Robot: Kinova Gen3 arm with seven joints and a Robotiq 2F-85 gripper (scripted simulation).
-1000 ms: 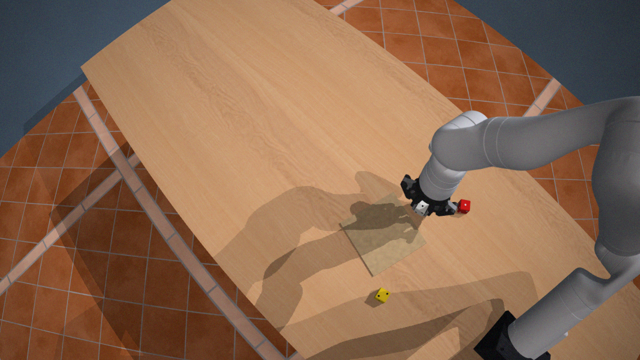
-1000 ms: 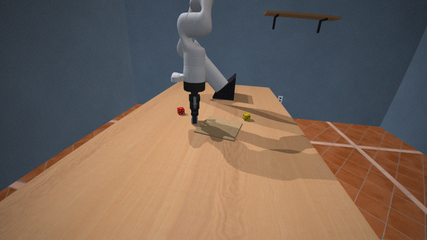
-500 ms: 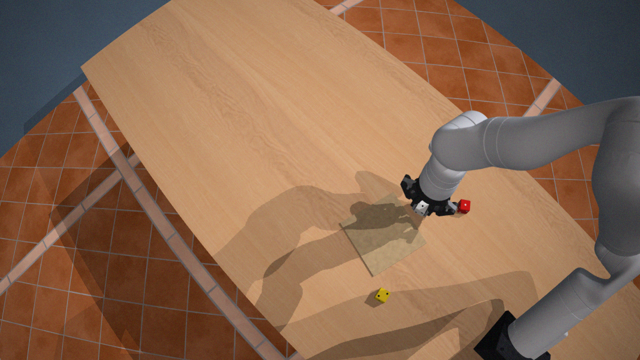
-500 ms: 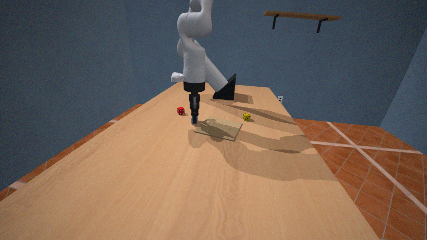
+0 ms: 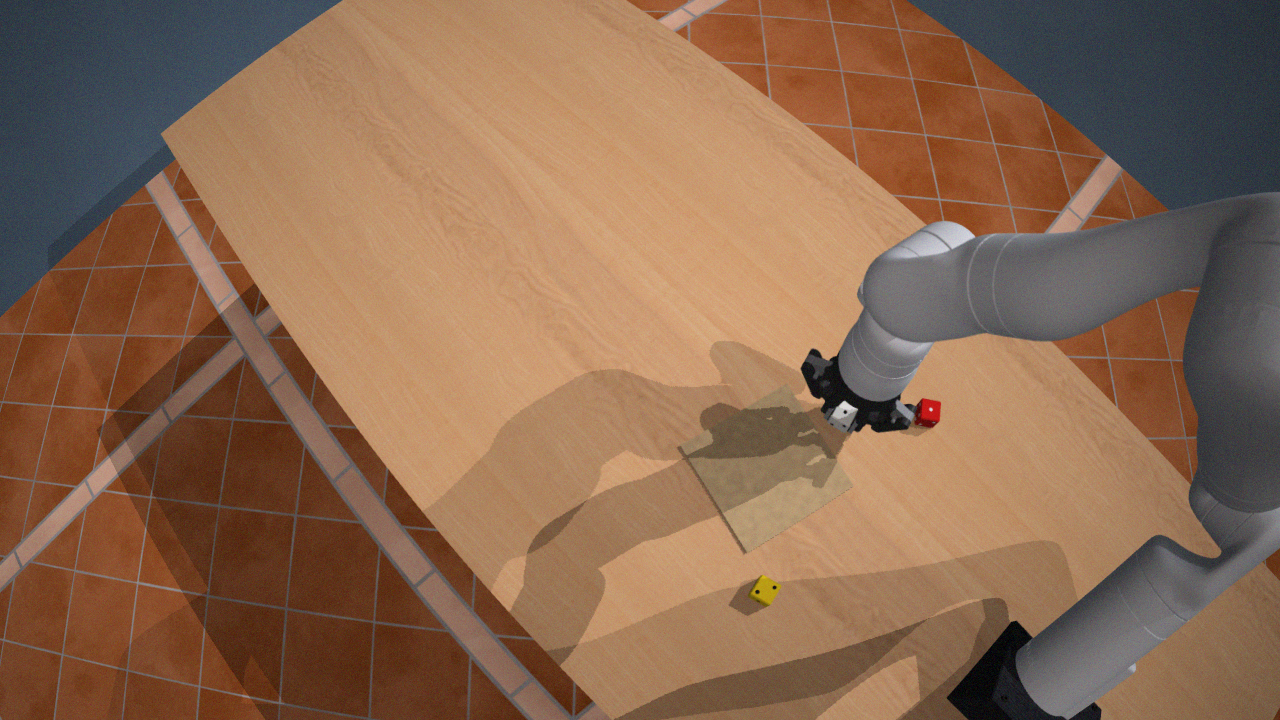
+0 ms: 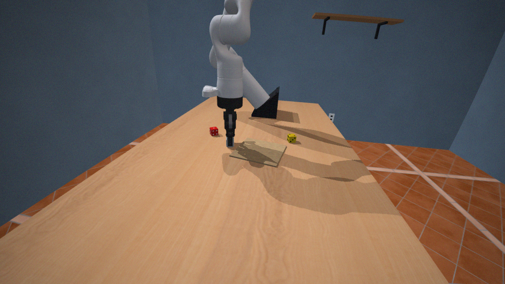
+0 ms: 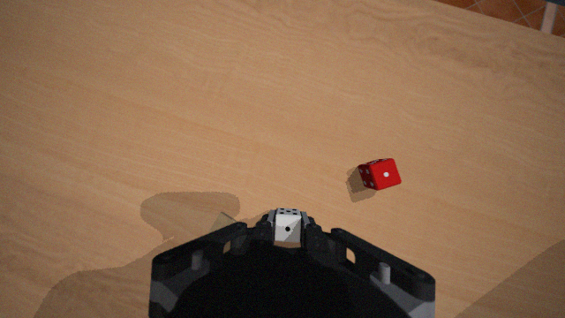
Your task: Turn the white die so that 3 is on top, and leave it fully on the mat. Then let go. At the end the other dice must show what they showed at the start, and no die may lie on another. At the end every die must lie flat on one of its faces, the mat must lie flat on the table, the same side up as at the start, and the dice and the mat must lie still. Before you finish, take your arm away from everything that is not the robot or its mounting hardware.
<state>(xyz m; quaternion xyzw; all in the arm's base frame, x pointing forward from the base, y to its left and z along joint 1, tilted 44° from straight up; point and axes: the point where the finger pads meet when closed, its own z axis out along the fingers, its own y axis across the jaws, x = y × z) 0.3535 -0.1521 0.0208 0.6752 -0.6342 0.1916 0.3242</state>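
My gripper (image 5: 844, 415) is shut on the white die (image 5: 842, 412), gripped by two opposite side faces. In the wrist view the die (image 7: 287, 224) sits between the fingertips with its one-pip face toward the camera. The die is by the far corner of the thin tan mat (image 5: 766, 466); I cannot tell whether it rests on the table or hangs just above it. In the exterior view the fingers (image 6: 229, 141) point straight down beside the mat (image 6: 258, 152) and hide the die.
A red die (image 5: 928, 411) lies on the table just right of the gripper, also in the wrist view (image 7: 379, 173). A yellow die (image 5: 764, 589) lies on the table in front of the mat. The arm's black base (image 6: 266, 104) stands at the table's far end.
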